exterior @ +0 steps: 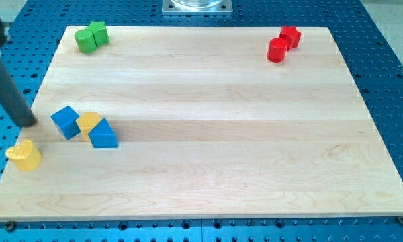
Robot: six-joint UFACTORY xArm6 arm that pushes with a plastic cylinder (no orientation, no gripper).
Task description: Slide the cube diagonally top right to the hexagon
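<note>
A blue cube (66, 122) sits near the board's left edge. A yellow hexagon (88, 124) touches its right side. A blue triangular block (103, 134) touches the hexagon's lower right. My tip (28, 123) rests at the board's left edge, a short way left of the blue cube and apart from it. The dark rod rises from the tip toward the view's top left.
A yellow heart-shaped block (24, 156) lies at the lower left, below my tip. Two green blocks (91, 36) sit at the top left corner. Two red blocks (283, 43) sit at the top right. The wooden board (215, 134) lies on a blue perforated table.
</note>
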